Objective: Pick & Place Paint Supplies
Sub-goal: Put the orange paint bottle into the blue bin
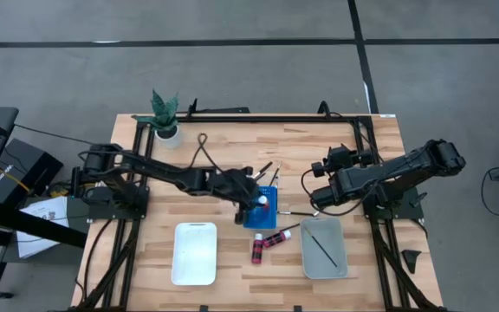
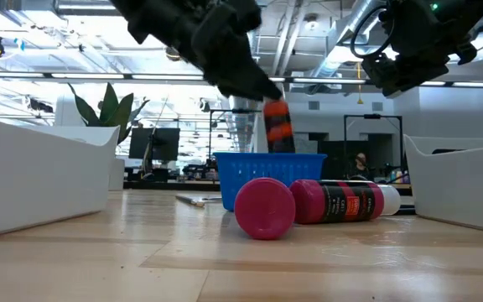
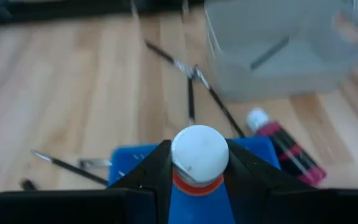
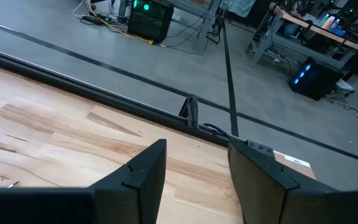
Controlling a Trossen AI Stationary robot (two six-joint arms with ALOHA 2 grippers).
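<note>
My left gripper (image 1: 255,201) reaches from the table's left to over the blue rack (image 1: 261,217) at the middle and is shut on a red paint bottle with a white cap (image 3: 199,152). In the low view this bottle (image 2: 277,126) hangs just above the rack's rim (image 2: 271,159). Two more red bottles (image 1: 256,250) (image 1: 276,238) lie on their sides on the wood near the rack. Thin dark brushes (image 1: 268,171) lie beyond the rack, and one brush (image 1: 322,245) lies in the grey tray (image 1: 342,251). My right gripper (image 4: 196,180) waits open at the table's right. My left gripper pinches the bottle between its two fingers just under the white cap, on the red upper body (image 3: 194,182). The fingers (image 3: 157,168) come slanting down from the table's left. The bottle hangs below them, slightly tilted and cap up, over the blue rack.
A white tray (image 1: 194,253) stands at the near left and the grey tray at the near right. A potted plant (image 1: 165,117) stands at the far left corner. Bare wood lies between the white tray and the rack.
</note>
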